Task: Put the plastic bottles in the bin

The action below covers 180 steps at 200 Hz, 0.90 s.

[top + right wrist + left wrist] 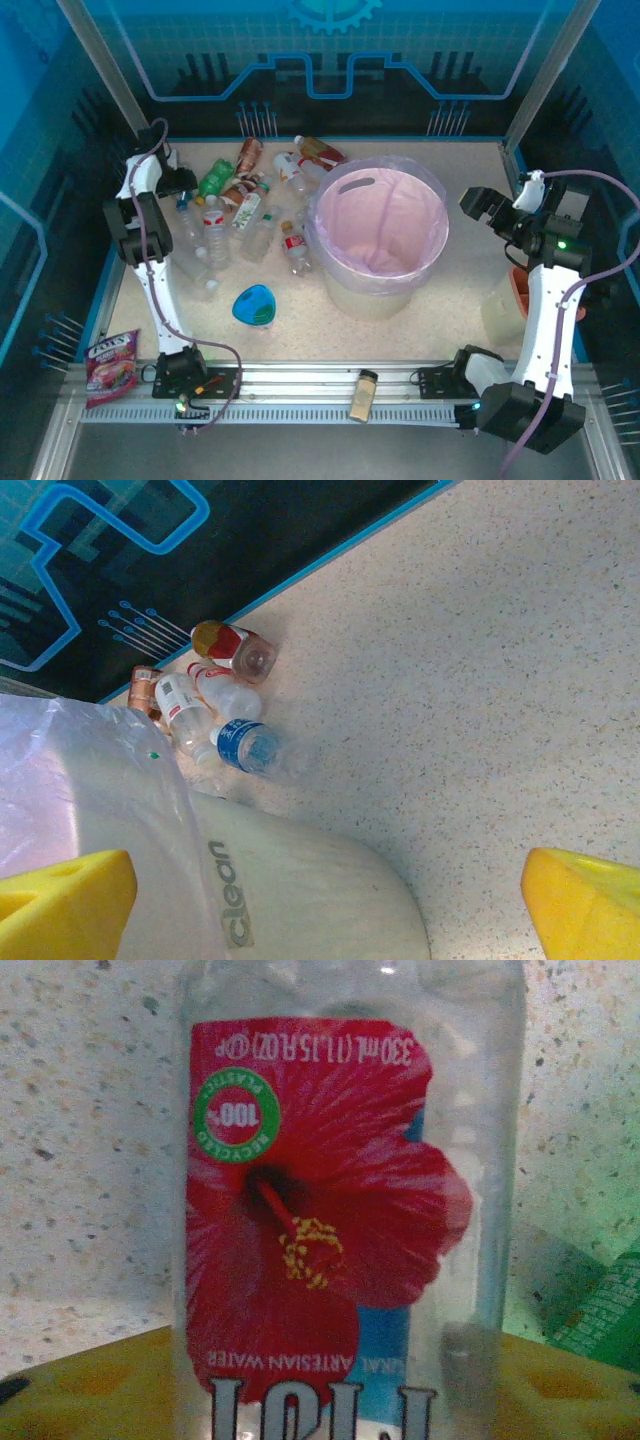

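Speckled worktop (470, 300) first, with the lined pinkish bin (370, 295) standing right of centre, seemingly with no bottle in it yet. Left of the bin, towards the far-left quarter, a heap of plastic bottles (250, 205), touching and overlapping, mostly lying on their sides.

Early in the job, by the look of it: picking up one bottle. Reaches over the far-left edge of the heap with the left arm, elbow raised, left gripper (183, 190) pointing down among the bottles. Frames a Fiji water bottle (340, 1210), red hibiscus label, close before the yellow pads (90, 1390); cannot tell whether pinched or merely straddled.

Next, probably: settle the grip, lift clear of the neighbours, carry right over the rim, release.

Holds the right arm folded at the right, right gripper (322, 905) spread wide on nothing, looking past the bin's wall.
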Available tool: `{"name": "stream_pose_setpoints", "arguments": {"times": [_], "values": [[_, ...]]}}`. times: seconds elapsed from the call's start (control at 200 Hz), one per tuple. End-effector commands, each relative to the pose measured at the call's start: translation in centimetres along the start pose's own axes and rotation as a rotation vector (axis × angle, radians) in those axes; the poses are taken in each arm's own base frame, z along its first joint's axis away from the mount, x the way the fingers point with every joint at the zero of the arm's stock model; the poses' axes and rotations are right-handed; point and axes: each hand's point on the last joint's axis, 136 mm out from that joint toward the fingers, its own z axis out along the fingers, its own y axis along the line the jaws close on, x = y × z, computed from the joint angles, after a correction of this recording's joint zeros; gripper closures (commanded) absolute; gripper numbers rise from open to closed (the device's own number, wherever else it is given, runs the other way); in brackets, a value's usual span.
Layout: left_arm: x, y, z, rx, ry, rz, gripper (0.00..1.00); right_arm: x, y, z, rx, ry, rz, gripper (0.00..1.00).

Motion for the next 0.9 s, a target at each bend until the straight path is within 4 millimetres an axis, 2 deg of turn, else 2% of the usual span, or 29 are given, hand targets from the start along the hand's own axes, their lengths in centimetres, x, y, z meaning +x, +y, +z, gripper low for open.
{"name": "stream_pose_setpoints", "arguments": {"times": [0.0, 0.11, 0.23, 0.325, 0.415, 0.525, 0.605, 0.665, 0.725, 0.781, 0.826, 0.896], "values": [[0.5, -0.5, -0.1, -0.01, 0.02, 0.013, 0.45, -0.6, 1.2, -1.6, -0.011, -0.026, -0.027, 0.0], [0.3, -0.4, -1.1, -0.022, 0.001, 0.004, 0.49, -0.9, 1.7, -2.4, -0.008, -0.035, -0.045, 0.0], [-1.3, -0.7, -3.8, -0.027, -0.08, -0.003, 0.53, -2.2, 2.9, -3.7, -0.008, -0.067, -0.076, 0.0], [-2.9, -1.1, -7.3, -0.023, -0.162, -0.015, 0.55, -3.8, 4.9, -5.4, -0.035, -0.117, -0.106, 0.0], [-4.1, -1.9, -11.6, -0.011, -0.242, -0.031, 0.56, -5.0, 7.2, -6.9, -0.095, -0.152, -0.126, 0.01], [-4.5, -3.6, -16.3, 0.033, -0.339, -0.071, 0.57, -5.7, 10.2, -7.3, -0.186, -0.147, -0.154, 0.01], [-4.1, -5.8, -19.6, 0.093, -0.401, -0.082, 0.57, -5.5, 13.0, -6.8, -0.248, -0.122, -0.202, 0.01], [-3.3, -8.4, -21.9, 0.174, -0.429, -0.079, 0.58, -4.9, 15.5, -6.1, -0.295, -0.089, -0.255, 0.02], [-2.0, -12.0, -24.2, 0.278, -0.442, -0.058, 0.59, -4.3, 18.3, -5.3, -0.352, -0.06, -0.305, 0.02], [-0.3, -16.1, -26.2, 0.356, -0.446, 0.002, 0.59, -3.6, 21.0, -4.5, -0.416, -0.031, -0.342, 0.02], [1.5, -19.4, -27.8, 0.406, -0.447, 0.069, 0.59, -3.0, 23.1, -3.8, -0.469, -0.007, -0.368, 0.02], [4.4, -23.1, -30.3, 0.441, -0.458, 0.152, 0.6, -1.9, 26.4, -3.1, -0.546, 0.028, -0.412, 0.02]]}}
